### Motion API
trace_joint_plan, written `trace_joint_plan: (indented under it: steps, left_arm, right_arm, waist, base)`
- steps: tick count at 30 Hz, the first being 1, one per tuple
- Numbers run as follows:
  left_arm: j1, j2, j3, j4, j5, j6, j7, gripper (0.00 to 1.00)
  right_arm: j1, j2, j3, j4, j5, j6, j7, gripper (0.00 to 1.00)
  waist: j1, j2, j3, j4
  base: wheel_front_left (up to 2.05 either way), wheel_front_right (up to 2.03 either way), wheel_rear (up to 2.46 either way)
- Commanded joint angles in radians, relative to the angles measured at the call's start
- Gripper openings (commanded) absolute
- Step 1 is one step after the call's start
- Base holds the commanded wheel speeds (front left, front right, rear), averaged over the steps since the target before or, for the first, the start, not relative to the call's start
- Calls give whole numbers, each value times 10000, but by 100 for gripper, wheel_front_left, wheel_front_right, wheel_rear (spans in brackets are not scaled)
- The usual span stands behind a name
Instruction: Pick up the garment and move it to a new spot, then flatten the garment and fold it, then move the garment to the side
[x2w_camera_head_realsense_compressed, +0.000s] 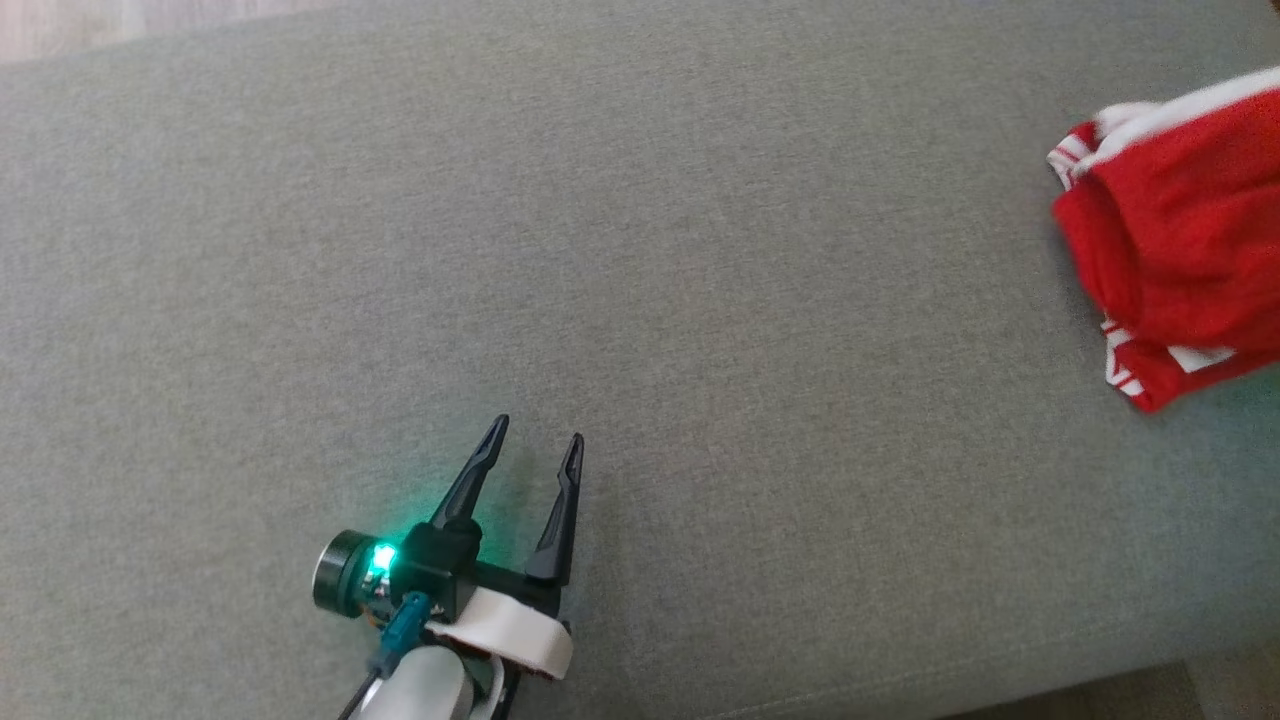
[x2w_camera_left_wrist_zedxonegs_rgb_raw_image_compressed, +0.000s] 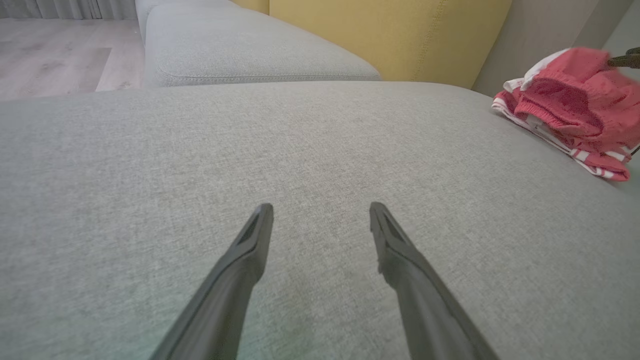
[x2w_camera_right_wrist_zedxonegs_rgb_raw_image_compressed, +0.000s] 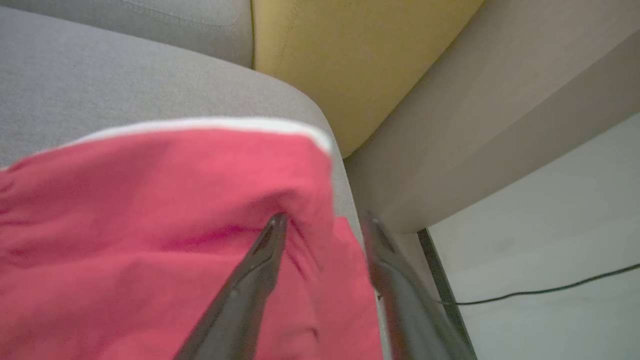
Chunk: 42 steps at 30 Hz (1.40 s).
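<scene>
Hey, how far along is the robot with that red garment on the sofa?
Nearly done, by the look of it. The red garment lies folded at the right edge of the grey cushion, in a layered bundle. In hand: the right gripper is at it, fingers apart, one tip pressing into the cloth. The left gripper hangs open over bare cushion. Left: only letting go and drawing the arms back.

The garment (x2w_camera_head_realsense_compressed: 1170, 240) lies on the sofa seat (x2w_camera_head_realsense_compressed: 640, 250), at its right end. The back cushion (x2w_camera_left_wrist_zedxonegs_rgb_raw_image_compressed: 390, 35) stands behind the seat. My left jaws are over the seat at the near left, well apart from the garment. My right jaws are at the garment's right edge. Beside that end a cable (x2w_camera_right_wrist_zedxonegs_rgb_raw_image_compressed: 550, 290) lies on the floor (x2w_camera_right_wrist_zedxonegs_rgb_raw_image_compressed: 550, 240).
</scene>
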Motion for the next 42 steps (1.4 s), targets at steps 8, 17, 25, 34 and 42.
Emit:
trace_joint_plan:
  steps: [8,17,25,34,42]
  left_arm:
    - [-124,18,669,-413,27,204,-51,100]
    - [206,18,1475,-666,60,502,-51,100]
    - [481,18,1931,-732,15,577,-51,100]
    - [839,18,2260,-646,23,702,-51,100]
    - [1084,18,2530,-526,-172,712,-51,100]
  right_arm:
    - [-91,1313,-1695,-533,-913,2,-2433,100]
    - [1779,3914,-2559,-3021,-902,2,-2981,100]
    - [3994,5217,-3237,-4396,-1155,2,-2984,100]
    - [5382,5368,-2580,-4959,-698,2,-2986,100]
    - [5792,5370,-2384,-5155,-371,2,-2986,100]
  waist:
    - [-1,0,-203,118]
    - [-1,0,-712,819]
    - [-1,0,-1112,1471]
    - [-1,0,-1559,1971]
    - [-1,0,-2102,2219]
  base:
    - [0,0,0]
    - [0,0,0]
    - [0,0,0]
    - [0,0,0]
    - [0,0,0]
